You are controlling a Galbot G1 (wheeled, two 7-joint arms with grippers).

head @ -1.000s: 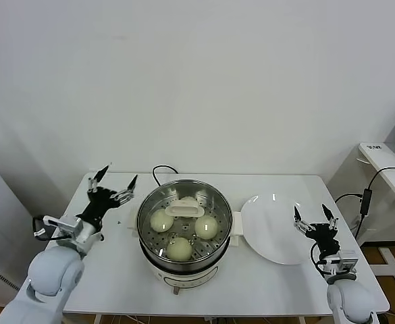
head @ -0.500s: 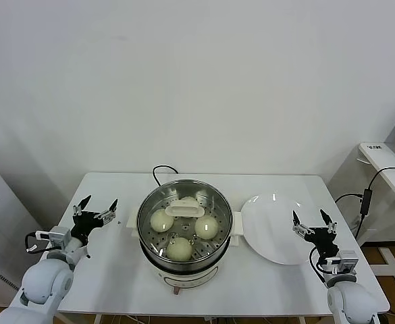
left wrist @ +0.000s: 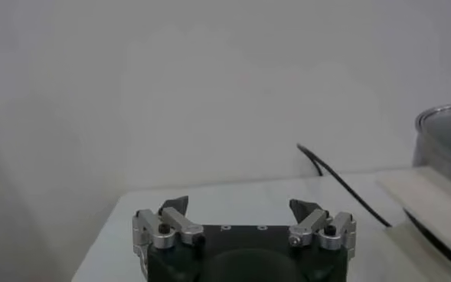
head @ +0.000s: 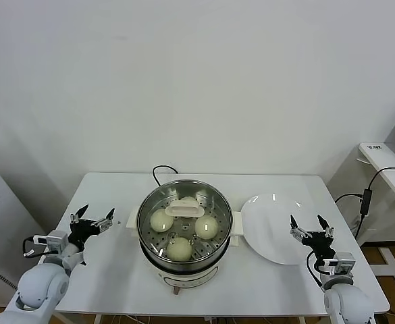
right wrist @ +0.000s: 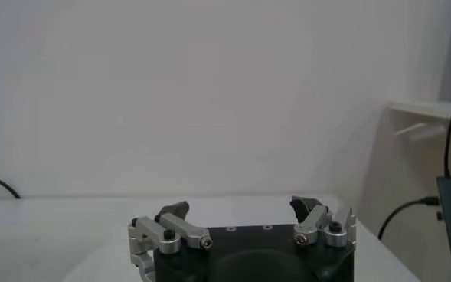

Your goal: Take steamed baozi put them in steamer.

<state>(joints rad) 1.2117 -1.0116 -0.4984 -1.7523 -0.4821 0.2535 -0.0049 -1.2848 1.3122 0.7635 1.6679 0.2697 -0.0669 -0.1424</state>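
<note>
Steam-pot work stood finished on the white surface [head: 265,283]: the steamer [head: 184,229], a shiny steel pot on a white base, sat at the middle with its black cord [head: 158,170] running off behind it toward the wall. Inside, on the perforated tray, lay the steamed baozi [head: 179,248], pale and round; three showed plainly around a white handle piece [head: 183,210], and a fourth was partly hidden behind that piece. A white round plate [head: 273,228] lay just beside the pot on the robot's right side, with nothing on it.

Both arms were low at the near corners. The left hand [head: 92,219] hung above the surface's left edge, well apart from the pot, its fingers [left wrist: 173,208] spread wide and grasping nothing. The right hand [head: 308,227] sat near the plate's outer rim, likewise released, fingers [right wrist: 308,207] splayed with only air between them.

In the left wrist view the pot's rim and cord [left wrist: 340,184] appeared off to one side.
</note>
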